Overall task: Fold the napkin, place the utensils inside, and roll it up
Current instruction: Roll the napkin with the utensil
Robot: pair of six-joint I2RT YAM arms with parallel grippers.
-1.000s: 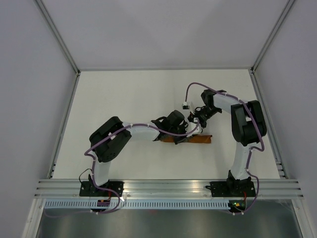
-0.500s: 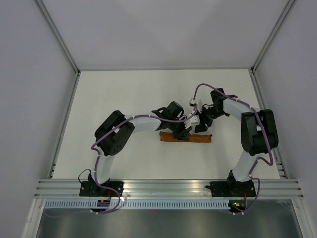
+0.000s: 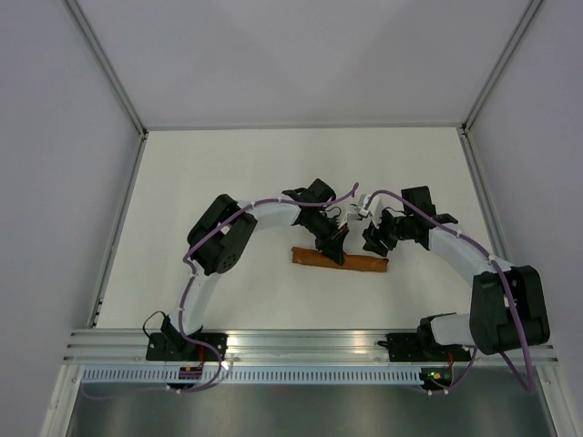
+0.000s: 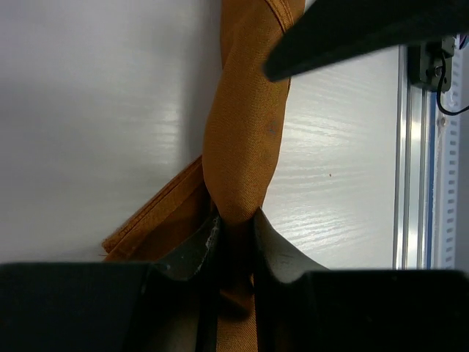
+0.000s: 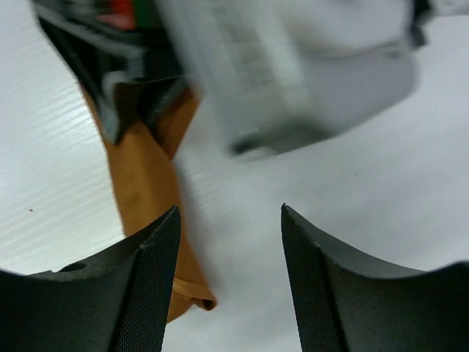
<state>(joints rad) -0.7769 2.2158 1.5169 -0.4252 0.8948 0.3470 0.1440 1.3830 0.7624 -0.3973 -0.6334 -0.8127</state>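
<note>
napkin: rolled into a narrow bar and laid on the counter between the arms; utensils not seen, perhaps wrapped inside.
left fingers: clenched on the roll near its middle, judged to pin it against unrolling.
right fingers: spread, nothing held, poised just beside the roll's right end.

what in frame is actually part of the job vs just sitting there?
Job:
- napkin, rolled into a strip
- left end effector, pinching the napkin
- right end effector, open, holding nothing
- utensils: none visible

Just there:
- table
- rail at the near edge
</note>
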